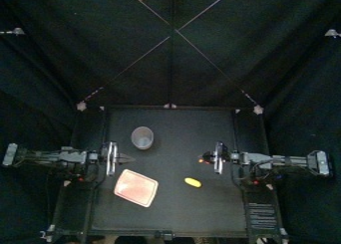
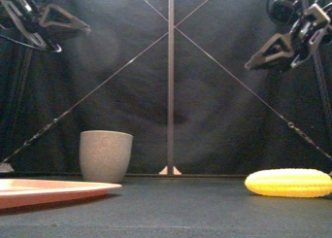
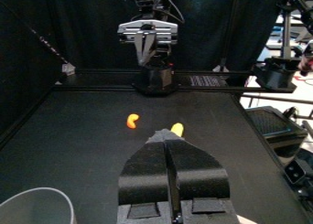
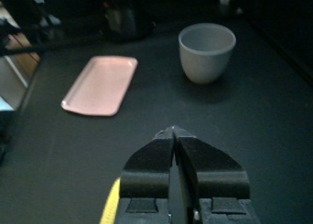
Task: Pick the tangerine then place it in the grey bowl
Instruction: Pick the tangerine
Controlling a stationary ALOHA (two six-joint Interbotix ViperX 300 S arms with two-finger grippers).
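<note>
An oblong yellow-orange toy fruit point(image 1: 193, 181) lies on the table right of centre, near the front; it looks bumpy in the front view point(image 2: 289, 183). The tall grey speckled cup point(image 1: 143, 138) stands upright toward the back left point(image 2: 107, 154). My right gripper point(image 4: 171, 132) hangs shut and empty above the table, with the fruit point(image 4: 113, 200) just beside and below it. My left gripper point(image 3: 171, 136) is also shut and empty, raised over the left side, the cup point(image 3: 37, 208) close by. Past its tip show the yellow fruit point(image 3: 178, 129) and a small orange piece point(image 3: 134, 120).
A flat pink tray point(image 1: 136, 187) lies at the front left of the table point(image 2: 52, 191), in front of the cup point(image 4: 206, 50) and beside the fruit. The right arm point(image 3: 149, 36) stands across the table from the left one.
</note>
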